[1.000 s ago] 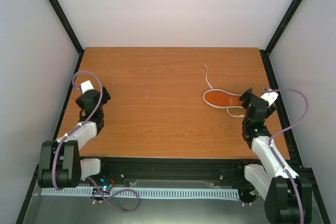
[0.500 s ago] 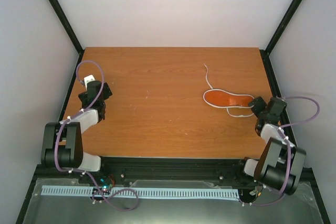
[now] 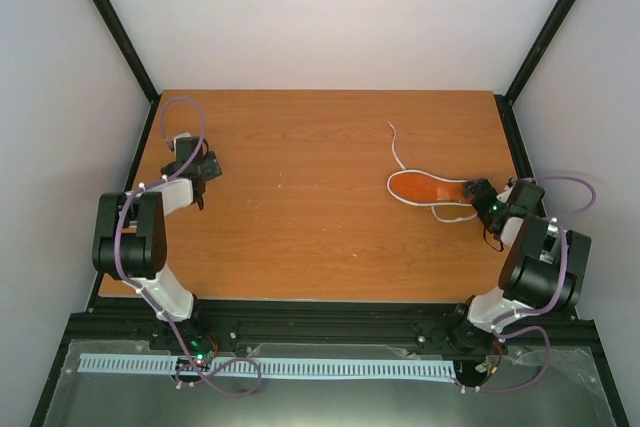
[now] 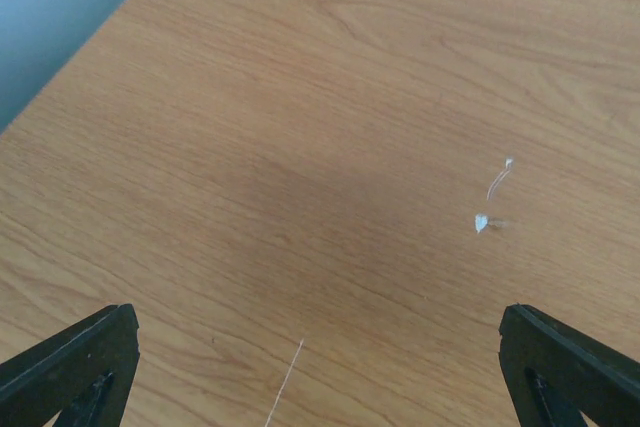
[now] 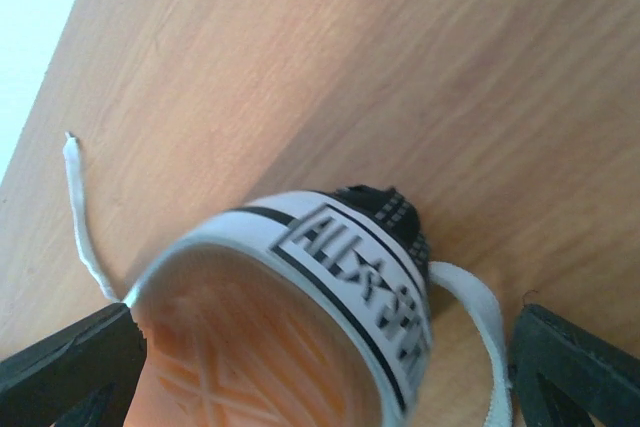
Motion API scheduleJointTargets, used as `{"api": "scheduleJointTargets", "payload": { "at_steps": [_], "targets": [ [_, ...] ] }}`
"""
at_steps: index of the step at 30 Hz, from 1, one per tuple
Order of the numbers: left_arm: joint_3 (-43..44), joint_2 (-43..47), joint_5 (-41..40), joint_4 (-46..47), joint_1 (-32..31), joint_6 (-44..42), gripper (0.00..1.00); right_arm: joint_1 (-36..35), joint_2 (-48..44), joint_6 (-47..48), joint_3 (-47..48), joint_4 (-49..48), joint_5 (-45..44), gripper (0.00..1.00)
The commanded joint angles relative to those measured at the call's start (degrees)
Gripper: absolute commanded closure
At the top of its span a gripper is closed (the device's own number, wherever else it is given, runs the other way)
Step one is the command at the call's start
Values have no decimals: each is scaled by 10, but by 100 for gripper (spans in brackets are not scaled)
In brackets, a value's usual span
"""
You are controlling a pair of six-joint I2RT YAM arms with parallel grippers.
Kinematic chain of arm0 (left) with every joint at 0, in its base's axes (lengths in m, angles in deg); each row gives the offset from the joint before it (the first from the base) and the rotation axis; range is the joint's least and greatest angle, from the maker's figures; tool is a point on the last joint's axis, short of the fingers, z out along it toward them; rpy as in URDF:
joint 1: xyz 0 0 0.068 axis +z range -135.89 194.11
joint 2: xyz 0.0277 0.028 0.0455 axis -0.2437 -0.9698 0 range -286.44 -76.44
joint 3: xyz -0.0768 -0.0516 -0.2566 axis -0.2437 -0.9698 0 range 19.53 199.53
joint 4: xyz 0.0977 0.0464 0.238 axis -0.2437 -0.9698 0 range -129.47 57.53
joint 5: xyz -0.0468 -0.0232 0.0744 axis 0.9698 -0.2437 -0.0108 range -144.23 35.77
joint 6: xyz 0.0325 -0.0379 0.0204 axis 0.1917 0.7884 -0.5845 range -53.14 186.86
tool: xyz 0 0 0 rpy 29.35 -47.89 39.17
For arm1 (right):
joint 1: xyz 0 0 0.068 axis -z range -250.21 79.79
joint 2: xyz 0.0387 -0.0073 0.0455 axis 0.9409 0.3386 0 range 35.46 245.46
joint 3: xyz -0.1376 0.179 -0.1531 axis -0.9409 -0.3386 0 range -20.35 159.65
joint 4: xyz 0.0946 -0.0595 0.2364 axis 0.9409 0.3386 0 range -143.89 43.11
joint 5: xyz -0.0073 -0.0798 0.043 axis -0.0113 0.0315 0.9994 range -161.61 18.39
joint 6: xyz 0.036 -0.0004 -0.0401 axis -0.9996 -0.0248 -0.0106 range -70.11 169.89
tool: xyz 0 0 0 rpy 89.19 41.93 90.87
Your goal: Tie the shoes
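Note:
The shoe (image 3: pixel 424 190) lies sole-up on the right of the table, its orange-red sole facing the camera. One white lace (image 3: pixel 395 147) trails away toward the back. My right gripper (image 3: pixel 476 193) is open at the shoe's heel. In the right wrist view the heel (image 5: pixel 350 277), with its white rubber edging and black label, sits between the wide-apart fingers (image 5: pixel 70 362), and a lace (image 5: pixel 84 222) and a lace loop (image 5: pixel 478 312) lie beside it. My left gripper (image 3: pixel 205 169) is open and empty over bare wood at the far left; its fingers (image 4: pixel 70 362) frame only table.
The wooden table (image 3: pixel 300 197) is bounded by black frame rails and white walls on three sides. The table's left edge (image 4: pixel 80 42) shows near the left gripper. Small white specks (image 4: pixel 482 222) and a thin scratch (image 4: pixel 285 382) mark the wood.
Both arms have folded back, elbows near the table's front edge. The left gripper moved slightly farther back-right. The right gripper now lies low at the shoe's heel. The shoe has not moved.

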Motion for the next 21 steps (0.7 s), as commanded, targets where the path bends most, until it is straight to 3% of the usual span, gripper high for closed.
{"api": "scheduleJointTargets", "payload": {
  "at_steps": [1,6,10,14,21],
  "targets": [
    [33,-22,11,-53,2,-3,0,5,38,8,19,-31,60,0],
    [41,-31,11,-63,2,-3,0,4,68,7,23,-61,95,6],
    [56,-42,11,-75,2,-4,0,4,86,1,20,-96,136,29],
    [51,-39,11,-72,2,-4,0,4,88,-2,17,-120,157,59],
    [49,-37,16,-69,2,-1,0,-10,18,15,-9,-156,175,77]
  ]
}}
